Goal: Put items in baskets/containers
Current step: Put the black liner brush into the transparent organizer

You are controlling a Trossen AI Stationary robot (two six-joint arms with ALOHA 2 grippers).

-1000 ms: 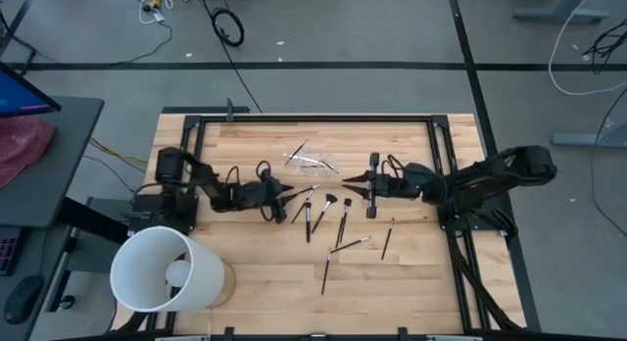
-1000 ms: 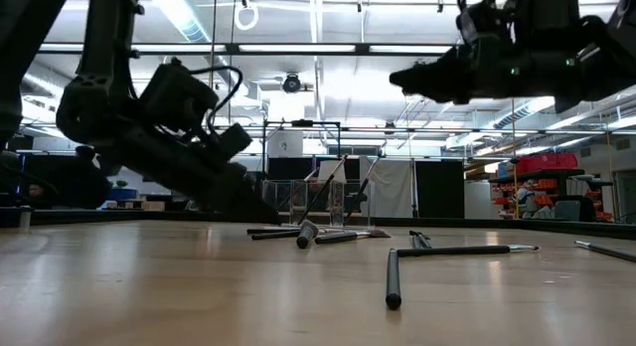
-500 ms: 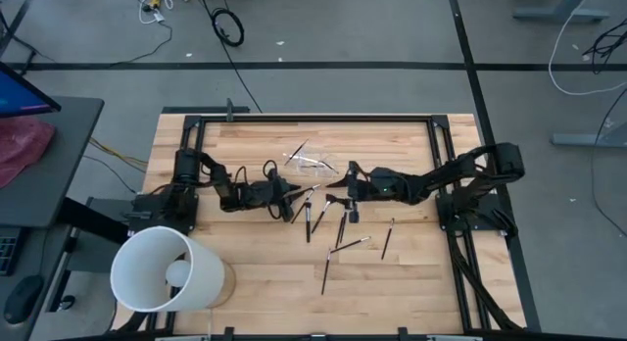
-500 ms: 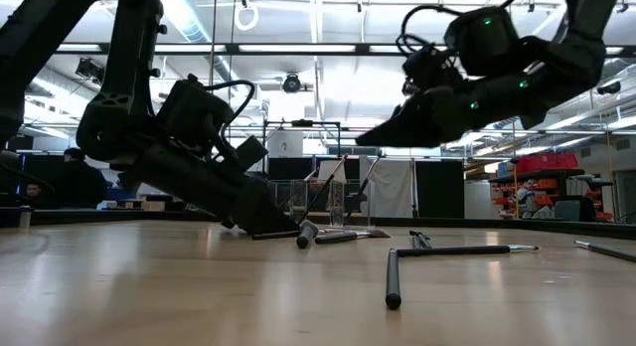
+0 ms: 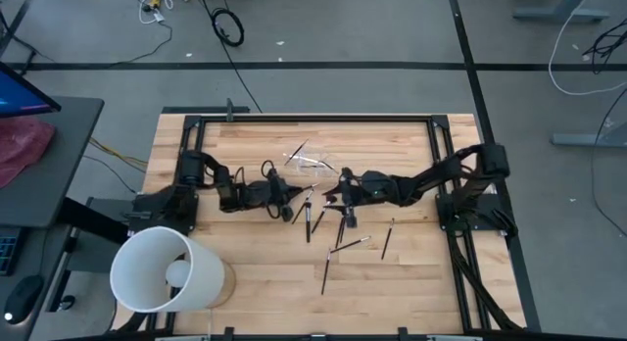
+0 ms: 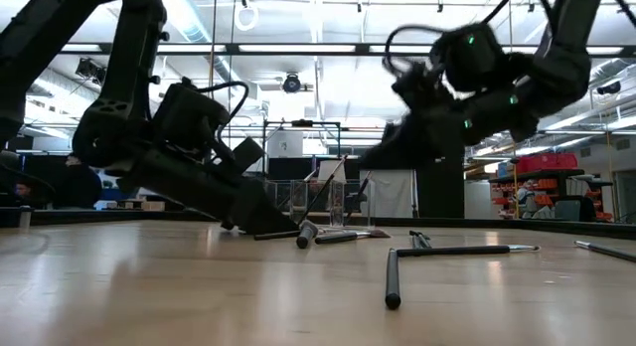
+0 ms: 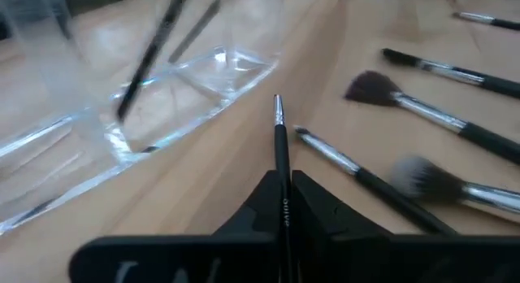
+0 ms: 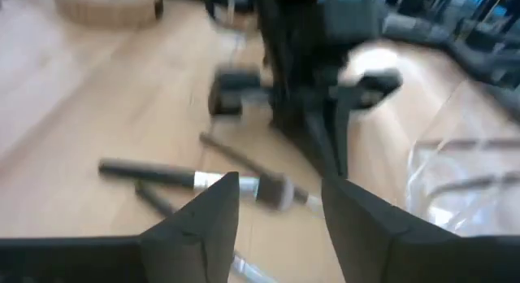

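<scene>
Several thin dark makeup brushes (image 5: 341, 226) lie scattered on the wood at mid-table. The clear plastic holder (image 5: 310, 163) stands just behind them with a few brushes (image 6: 328, 187) leaning inside it; it is also in the left wrist view (image 7: 175, 84). My left gripper (image 5: 291, 195) is low at the table, left of the pile, shut on one thin brush (image 7: 279, 137). My right gripper (image 5: 333, 191) hovers open above the pile's right side, slanting down, with nothing between its fingers (image 8: 213, 214). My left gripper pinches the thin brush's dark handle (image 7: 283, 198) between its two fingers. The fingers slant down from the table's left and lie along the brush. The brush's silvery end (image 7: 278, 108) sticks out ahead of them toward the holder; whether it is off the wood I cannot tell.
A large white bucket (image 5: 162, 270) stands upright at the near left corner. More brushes lie near the front, one (image 5: 326, 274) toward the near edge and one (image 5: 387, 238) to the right. A black frame (image 5: 313, 117) edges the table.
My right gripper has come down and toward the table's left, tipping from level to a downward slant, and now hangs over the brush pile. My left gripper has sunk a little to the table and has shut on the thin brush.
</scene>
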